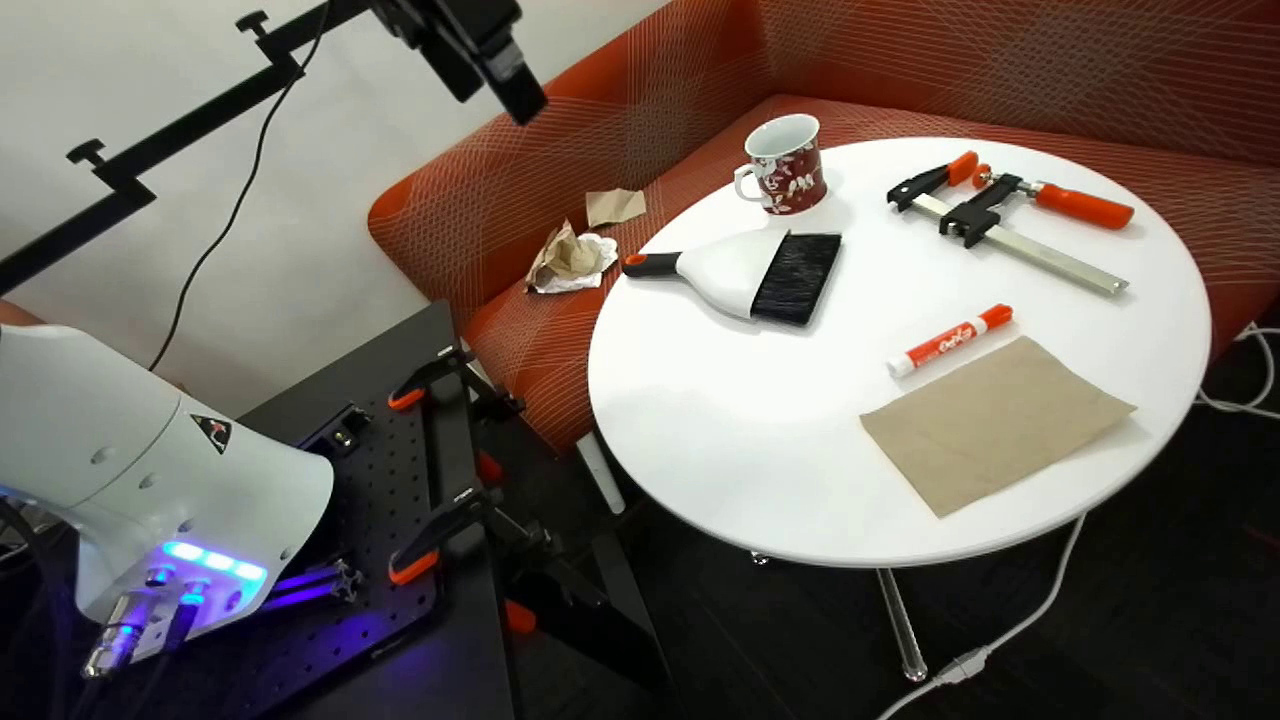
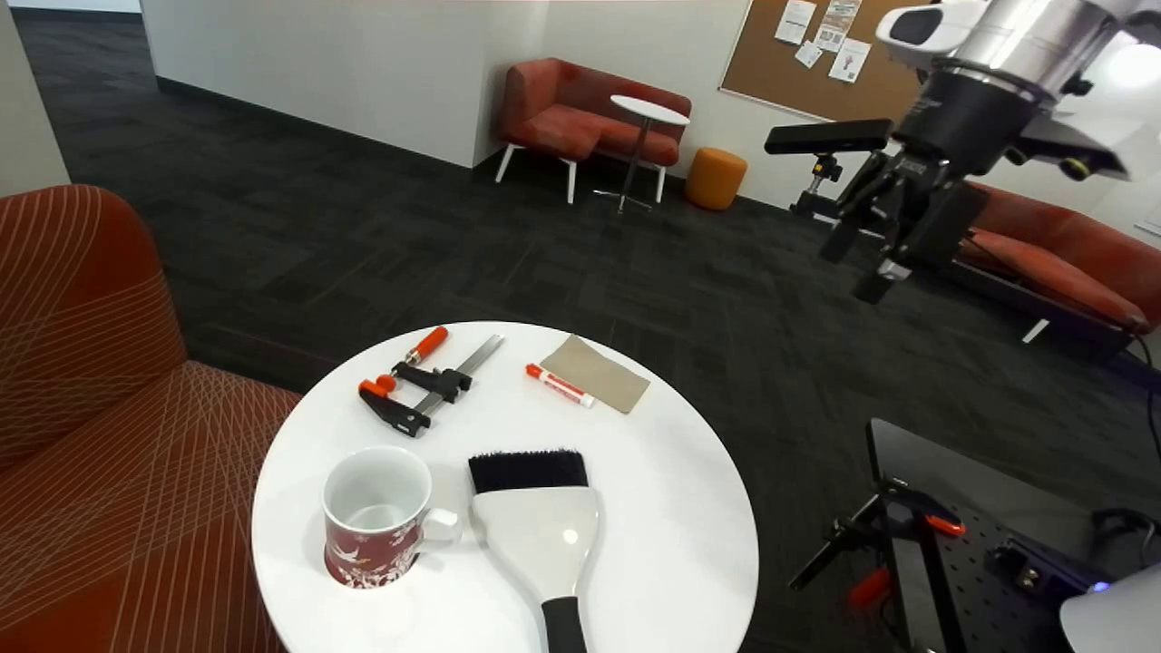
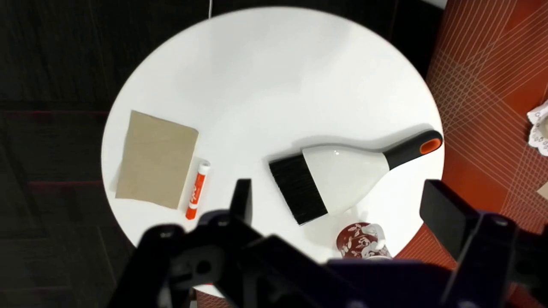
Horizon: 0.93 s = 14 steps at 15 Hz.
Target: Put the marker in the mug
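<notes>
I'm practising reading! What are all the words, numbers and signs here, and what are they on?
"EXPO" on the marker.
Triangle sign on the robot's base: too small to read.
Too small or blurred: marks on pinned papers, bar clamp, bench clamps and gripper.
No readable numbers.

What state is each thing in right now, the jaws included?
Marker: capped, lying on its side.
Mug: upright, empty.
Tan sheet: laid out uncrumpled, beside the marker, not touching it.
Brush: lying flat.
Clamp: lying flat, gripping nothing.
Brown paper: crumpled, on the orange seat.
Robot base lights: lit blue.
Jaws: wide open, holding nothing.
</notes>
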Tool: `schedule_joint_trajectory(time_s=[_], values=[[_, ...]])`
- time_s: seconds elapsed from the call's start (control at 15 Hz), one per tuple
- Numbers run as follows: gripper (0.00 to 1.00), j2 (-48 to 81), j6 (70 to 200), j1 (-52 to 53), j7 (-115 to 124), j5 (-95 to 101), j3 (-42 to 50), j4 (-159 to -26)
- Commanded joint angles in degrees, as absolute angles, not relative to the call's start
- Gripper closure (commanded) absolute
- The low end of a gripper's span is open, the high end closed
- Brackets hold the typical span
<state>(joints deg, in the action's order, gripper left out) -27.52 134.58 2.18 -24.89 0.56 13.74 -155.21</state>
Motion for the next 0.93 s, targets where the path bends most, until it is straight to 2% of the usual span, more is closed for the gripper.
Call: schedule_joint_trajectory(time_s=[0.0,0.27,0.53,0.87], values=[[0.00,-13.1,143.3,4.1,-25.0,-4.0,13.2,-149.1],[0.00,1.1,149.7,3.3,-25.3,-8.1,11.4,-142.0],[0.00,12.5,149.8,-0.9,-24.7,-9.0,7.9,-134.0],[0.00,14.8,150.1,-4.6,-23.7,-6.5,5.0,-133.3]])
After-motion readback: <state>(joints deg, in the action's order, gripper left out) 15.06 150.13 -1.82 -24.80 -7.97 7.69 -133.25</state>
